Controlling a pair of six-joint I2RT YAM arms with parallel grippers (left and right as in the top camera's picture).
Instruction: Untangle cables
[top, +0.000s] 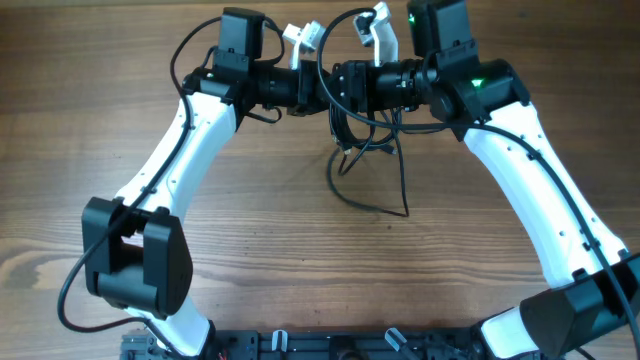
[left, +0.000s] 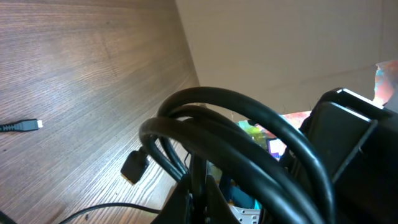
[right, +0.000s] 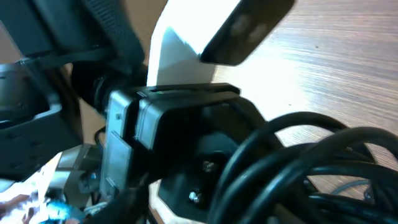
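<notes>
Two grippers meeting at the far centre of the table (top: 250, 250). Left gripper (top: 315, 88): clamped shut on the cables (top: 370, 170). Right gripper (top: 338, 85): cannot tell whether open or closed. Cables hang between the pair, with loose black loops trailing nearer onto the wood.

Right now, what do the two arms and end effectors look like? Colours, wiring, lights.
The left arm and right arm match: curved white links, blocky black joints. Thick black wires loop along the outside of each. The left end effector and right end effector have black fingers on black bodies. A green light glows near the right wrist.
</notes>
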